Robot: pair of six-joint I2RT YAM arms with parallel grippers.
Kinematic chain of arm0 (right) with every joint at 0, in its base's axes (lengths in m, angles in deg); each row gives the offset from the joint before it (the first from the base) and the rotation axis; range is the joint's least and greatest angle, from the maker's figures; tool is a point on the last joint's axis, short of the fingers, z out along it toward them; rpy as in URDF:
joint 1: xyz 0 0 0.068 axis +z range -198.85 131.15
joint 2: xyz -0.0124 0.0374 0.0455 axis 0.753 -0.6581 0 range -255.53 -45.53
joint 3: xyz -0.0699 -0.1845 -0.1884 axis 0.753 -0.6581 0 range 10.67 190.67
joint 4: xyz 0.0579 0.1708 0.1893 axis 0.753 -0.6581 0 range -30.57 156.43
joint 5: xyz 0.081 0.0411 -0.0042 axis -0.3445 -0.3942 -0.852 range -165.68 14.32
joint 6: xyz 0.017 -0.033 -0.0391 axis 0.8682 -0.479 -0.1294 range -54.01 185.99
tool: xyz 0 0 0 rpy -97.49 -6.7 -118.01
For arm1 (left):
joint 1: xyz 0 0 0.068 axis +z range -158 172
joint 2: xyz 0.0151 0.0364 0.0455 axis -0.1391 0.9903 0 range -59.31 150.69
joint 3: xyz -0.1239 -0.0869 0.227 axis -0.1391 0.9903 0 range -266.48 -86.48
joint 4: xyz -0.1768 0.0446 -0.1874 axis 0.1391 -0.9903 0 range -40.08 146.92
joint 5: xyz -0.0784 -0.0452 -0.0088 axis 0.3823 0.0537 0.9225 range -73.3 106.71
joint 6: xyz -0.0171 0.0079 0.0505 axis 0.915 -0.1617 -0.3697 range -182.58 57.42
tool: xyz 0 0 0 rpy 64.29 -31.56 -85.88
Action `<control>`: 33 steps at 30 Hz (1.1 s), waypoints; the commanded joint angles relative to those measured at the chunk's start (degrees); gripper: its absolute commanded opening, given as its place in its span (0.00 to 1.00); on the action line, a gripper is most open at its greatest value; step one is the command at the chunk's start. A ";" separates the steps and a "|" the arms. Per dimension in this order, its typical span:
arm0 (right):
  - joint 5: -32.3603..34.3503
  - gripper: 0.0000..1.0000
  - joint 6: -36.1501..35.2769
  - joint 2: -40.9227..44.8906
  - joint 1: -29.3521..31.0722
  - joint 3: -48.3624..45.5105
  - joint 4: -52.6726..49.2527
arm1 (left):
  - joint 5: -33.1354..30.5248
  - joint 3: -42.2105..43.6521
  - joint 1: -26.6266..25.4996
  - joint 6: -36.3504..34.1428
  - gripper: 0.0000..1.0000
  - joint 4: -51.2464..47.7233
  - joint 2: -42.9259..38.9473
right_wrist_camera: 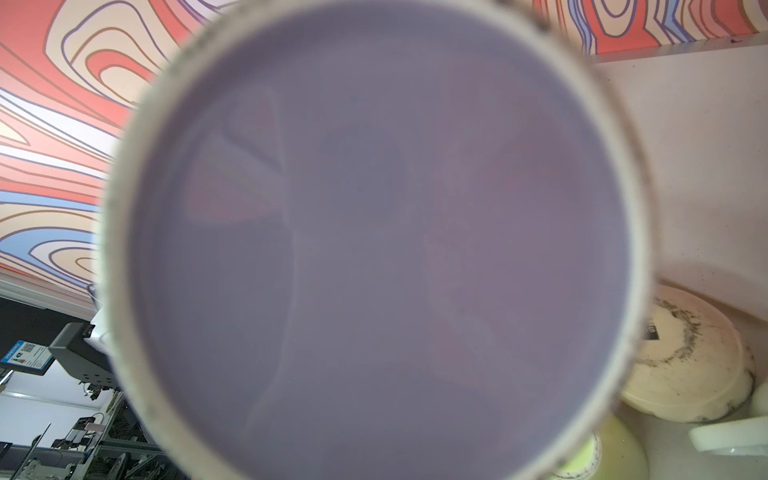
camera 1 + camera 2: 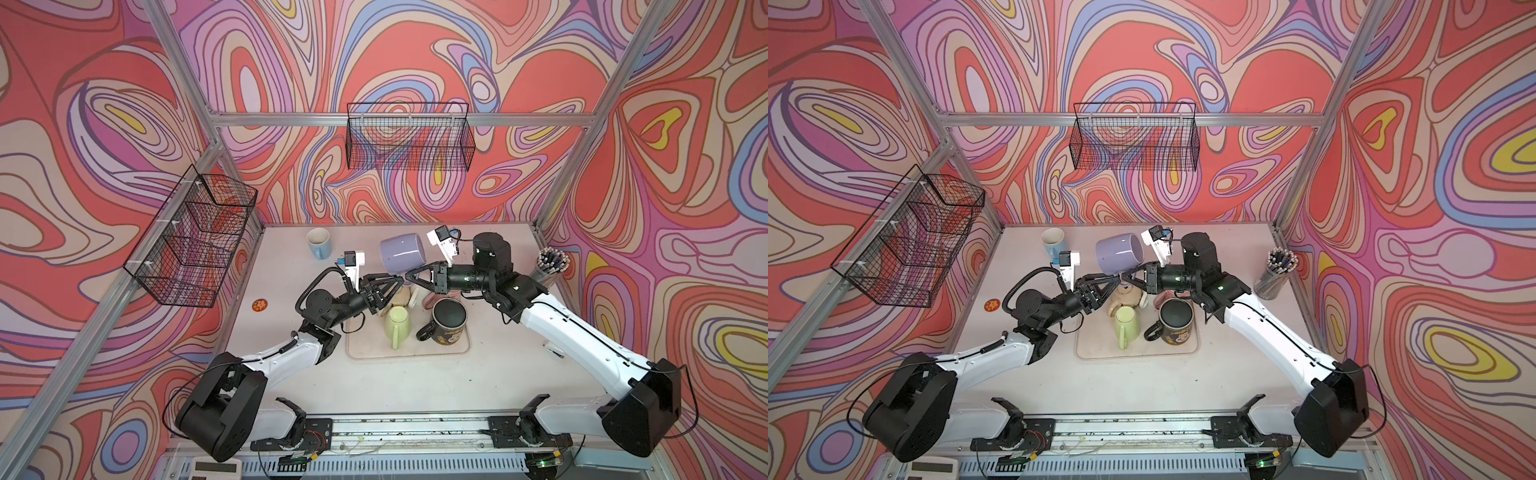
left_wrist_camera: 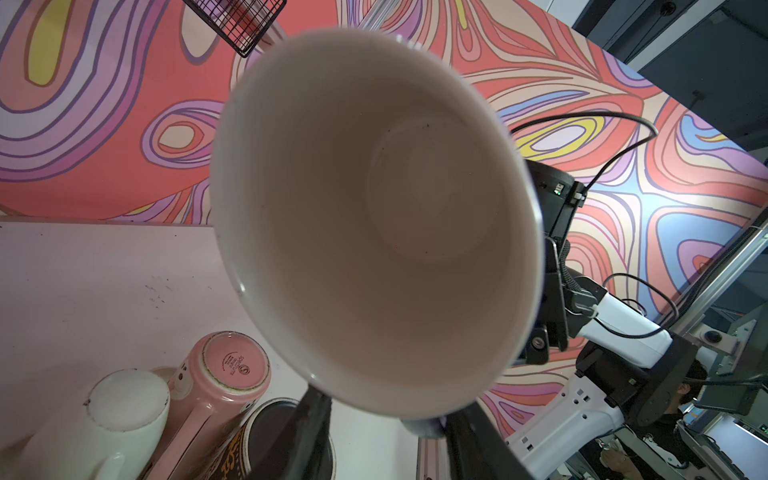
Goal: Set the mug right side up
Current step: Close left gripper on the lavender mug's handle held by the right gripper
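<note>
In both top views the lavender mug (image 2: 402, 253) (image 2: 1118, 253) hangs on its side above the table between my two grippers. Its white inside (image 3: 374, 232) faces the left wrist view and its base (image 1: 374, 232) fills the right wrist view. Under the mug, my right gripper (image 2: 410, 274) (image 2: 1130, 276) is shut on it. The right wrist view does not show those jaws. My left gripper (image 2: 399, 281) (image 2: 1118, 281) (image 3: 386, 409) stands open below the rim. Its dark fingers (image 3: 307, 432) straddle the mug's handle (image 3: 428, 424), with a gap on one side.
Below the grippers a tray (image 2: 415, 353) holds a green mug (image 2: 398, 322), a black mug (image 2: 446, 322) and overturned pink (image 3: 226, 374) and cream (image 3: 124, 411) mugs. A blue mug (image 2: 319, 243) stands at the back, a pen holder (image 2: 550, 264) at the right. Wire baskets (image 2: 409, 137) hang on the walls.
</note>
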 commanded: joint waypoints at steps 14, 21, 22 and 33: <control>-3.62 0.00 -0.19 -2.80 0.05 -1.51 7.43 | 2.93 -4.31 -0.49 4.98 0.33 5.13 4.45; -4.35 0.00 0.08 -4.25 0.09 -1.62 8.32 | 3.44 -4.30 -0.64 6.12 0.30 7.30 6.19; -4.61 0.00 0.24 -4.54 0.05 -1.62 8.51 | 3.39 -4.38 -0.60 6.08 0.30 7.35 6.19; -4.99 0.00 0.55 -6.85 0.11 -3.27 10.08 | 3.45 -4.10 -0.74 6.25 0.00 7.34 6.81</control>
